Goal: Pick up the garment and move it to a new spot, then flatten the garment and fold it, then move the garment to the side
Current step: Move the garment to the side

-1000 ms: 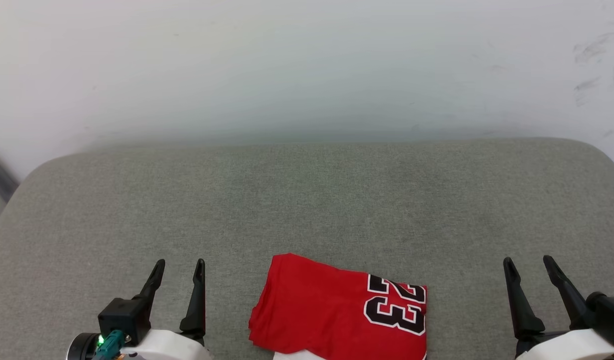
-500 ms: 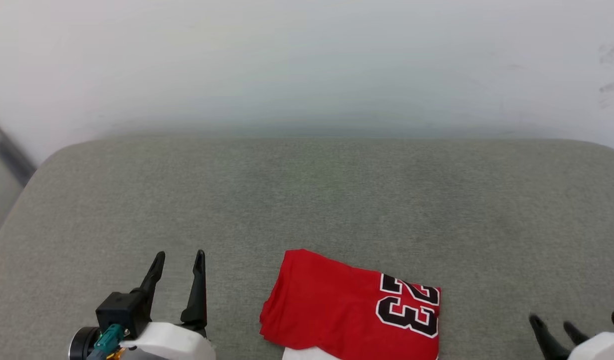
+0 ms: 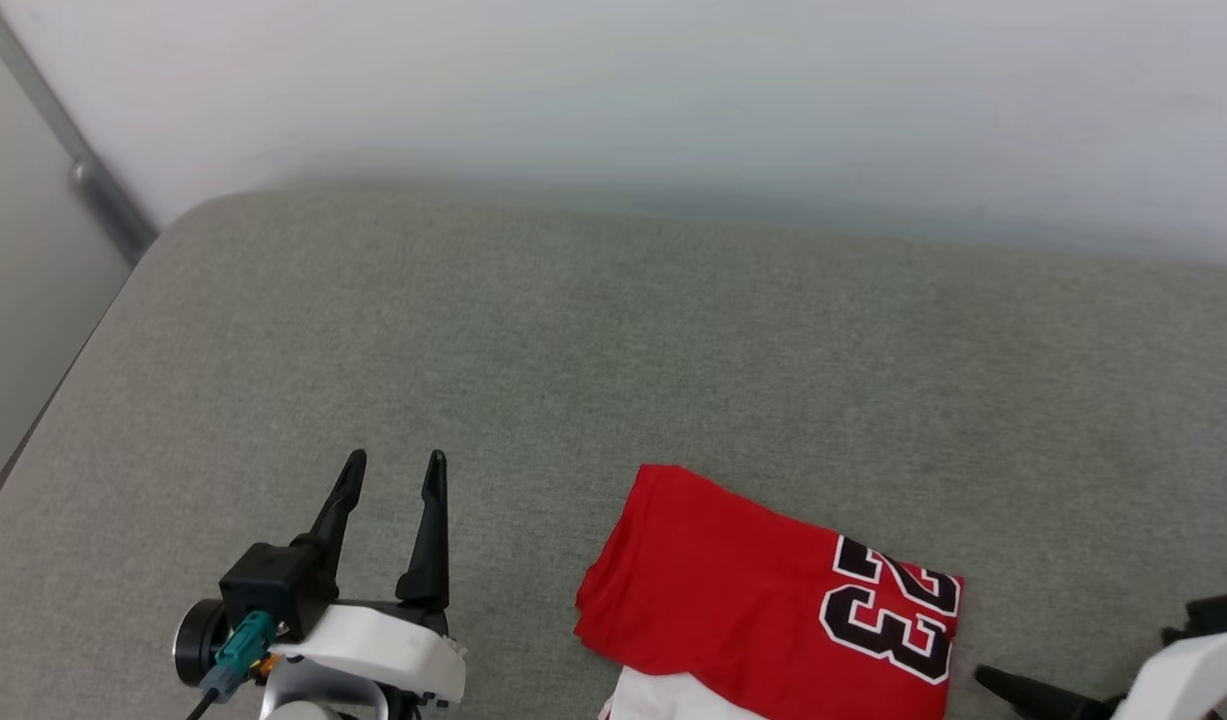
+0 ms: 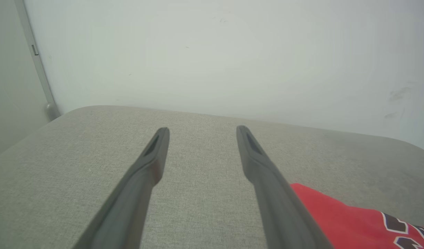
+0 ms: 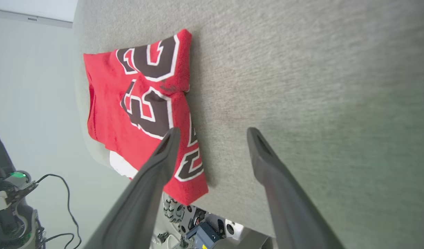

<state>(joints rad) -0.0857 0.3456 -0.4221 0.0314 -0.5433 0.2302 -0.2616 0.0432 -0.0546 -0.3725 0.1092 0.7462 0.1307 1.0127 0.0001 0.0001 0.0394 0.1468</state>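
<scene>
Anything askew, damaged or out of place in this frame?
Mostly tidy. The folded garment lies slightly skewed near the front edge of the grey fabric surface, with a white part poking out beneath its near side. No damage visible.

Black "23" on red garment (image 3: 723, 585)

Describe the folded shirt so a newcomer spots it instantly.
Start at the wide grey fabric-covered surface against the pale wall. At its near edge lies a folded red jersey-style T-shirt. Its bright red cloth and the black, white-outlined "23" on its right end set it apart.
</scene>
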